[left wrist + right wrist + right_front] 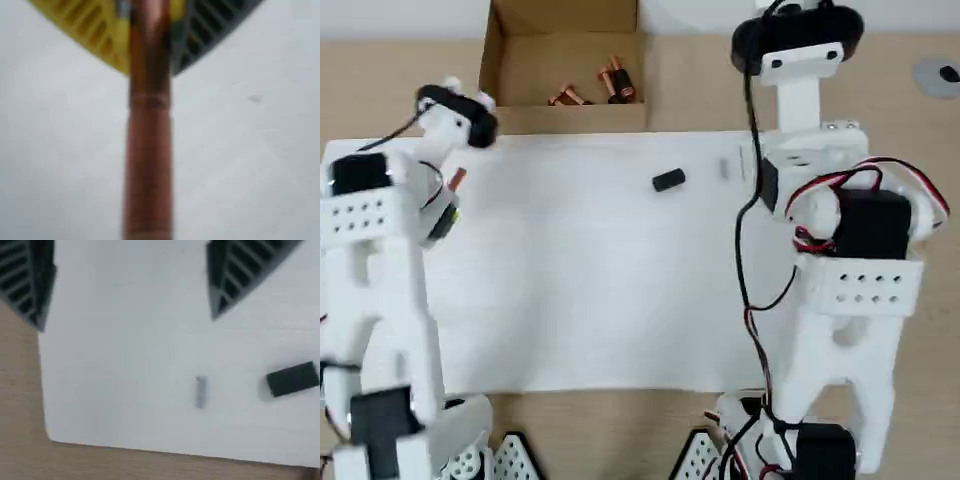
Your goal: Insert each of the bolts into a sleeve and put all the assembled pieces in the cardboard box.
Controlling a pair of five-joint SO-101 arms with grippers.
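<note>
My left gripper is shut on a long copper piece, clamped between its yellow and black fingers above the white mat. From above, that copper piece pokes out of the left arm near the mat's far left corner. A black sleeve lies on the mat's far middle, with a small grey mark to its right. My right gripper is open above the mat's edge, near the grey mark and the black sleeve. The cardboard box holds several copper pieces.
The white mat covers most of the wooden table. The right arm stands over the mat's right edge. A small round grey disc lies at the far right of the table.
</note>
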